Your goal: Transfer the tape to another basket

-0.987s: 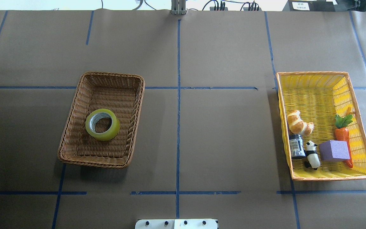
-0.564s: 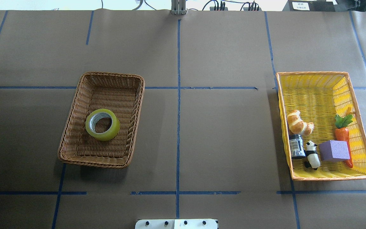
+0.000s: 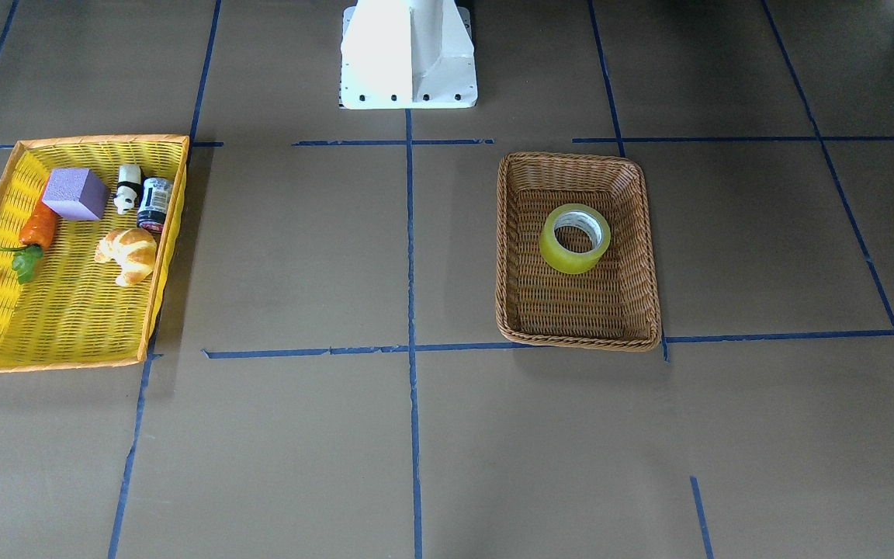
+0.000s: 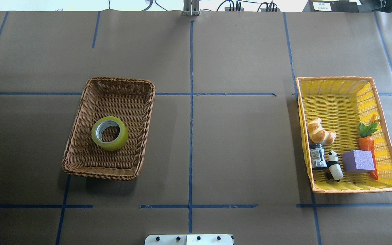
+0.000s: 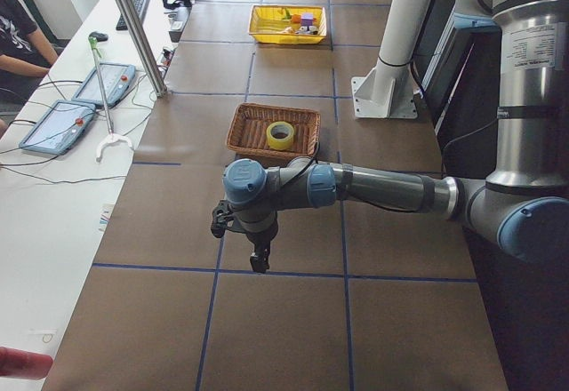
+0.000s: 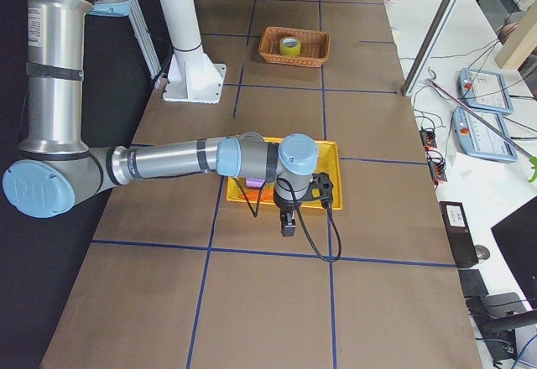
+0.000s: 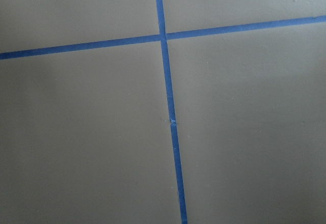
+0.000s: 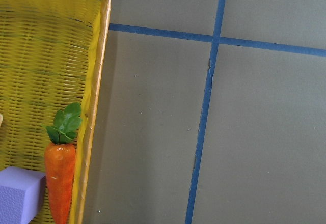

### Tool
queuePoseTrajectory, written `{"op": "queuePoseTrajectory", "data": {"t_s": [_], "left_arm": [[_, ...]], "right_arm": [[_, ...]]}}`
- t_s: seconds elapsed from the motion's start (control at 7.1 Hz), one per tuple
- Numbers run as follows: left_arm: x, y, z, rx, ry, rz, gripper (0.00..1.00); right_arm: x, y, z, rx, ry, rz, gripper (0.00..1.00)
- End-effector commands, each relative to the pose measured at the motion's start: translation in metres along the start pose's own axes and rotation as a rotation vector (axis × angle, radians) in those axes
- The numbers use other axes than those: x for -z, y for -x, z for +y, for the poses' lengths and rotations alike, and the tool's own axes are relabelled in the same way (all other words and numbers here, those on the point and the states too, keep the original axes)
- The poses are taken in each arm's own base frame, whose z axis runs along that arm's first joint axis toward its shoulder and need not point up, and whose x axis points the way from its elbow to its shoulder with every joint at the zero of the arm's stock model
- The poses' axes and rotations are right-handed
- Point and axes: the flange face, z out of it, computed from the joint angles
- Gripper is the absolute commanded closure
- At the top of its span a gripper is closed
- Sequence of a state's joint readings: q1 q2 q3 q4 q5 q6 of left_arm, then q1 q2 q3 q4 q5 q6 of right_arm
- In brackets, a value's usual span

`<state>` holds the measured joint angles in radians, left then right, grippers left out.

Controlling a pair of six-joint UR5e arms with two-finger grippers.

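The yellow-green tape (image 4: 122, 137) lies flat inside the brown wicker basket (image 4: 109, 176) on the table's left half; both also show in the front view, tape (image 3: 572, 262) and basket (image 3: 579, 342). No gripper touches them. My left gripper (image 5: 259, 263) hangs over bare table well short of that basket and shows only in the left side view, so I cannot tell whether it is open or shut. My right gripper (image 6: 288, 227) hangs just beside the yellow basket (image 6: 331, 176) and shows only in the right side view; its state is also unclear.
The yellow orange-rimmed basket (image 4: 356, 189) at the right holds a croissant (image 4: 319, 131), a dark jar (image 4: 317, 156), a panda figure (image 4: 334, 165), a purple block (image 4: 358, 161) and a carrot (image 4: 366, 144). Blue tape lines cross the brown paper. The robot's white base (image 3: 408, 54) stands at the table's edge.
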<state>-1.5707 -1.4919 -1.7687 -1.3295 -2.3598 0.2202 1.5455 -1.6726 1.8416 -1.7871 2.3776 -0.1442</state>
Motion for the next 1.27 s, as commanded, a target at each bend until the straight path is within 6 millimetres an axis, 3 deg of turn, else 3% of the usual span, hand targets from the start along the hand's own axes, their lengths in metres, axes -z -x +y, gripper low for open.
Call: {"op": "queuePoseTrajectory", "data": {"t_s": [0.0,0.14,0.28,0.85,1.13], "left_arm": [[0.003,-0.002,0.001,-0.015,-0.006,-0.005,0.00],[0.005,-0.004,0.003,-0.009,-0.007,-0.007,0.00],[-0.005,0.004,0.013,0.001,0.009,0.002,0.00],[-0.015,0.016,0.009,0.038,0.033,0.007,0.00],[-0.019,0.021,0.004,0.049,0.039,0.009,0.00]], "right_arm": [[-0.001,-0.001,0.001,-0.002,0.003,0.001,0.00],[-0.002,-0.002,0.002,-0.004,0.005,0.001,0.00],[-0.002,-0.002,0.002,-0.003,0.004,-0.001,0.00],[-0.007,-0.006,0.007,-0.011,0.014,-0.002,0.00],[-0.026,-0.026,0.013,-0.029,0.050,-0.008,0.00]]}}
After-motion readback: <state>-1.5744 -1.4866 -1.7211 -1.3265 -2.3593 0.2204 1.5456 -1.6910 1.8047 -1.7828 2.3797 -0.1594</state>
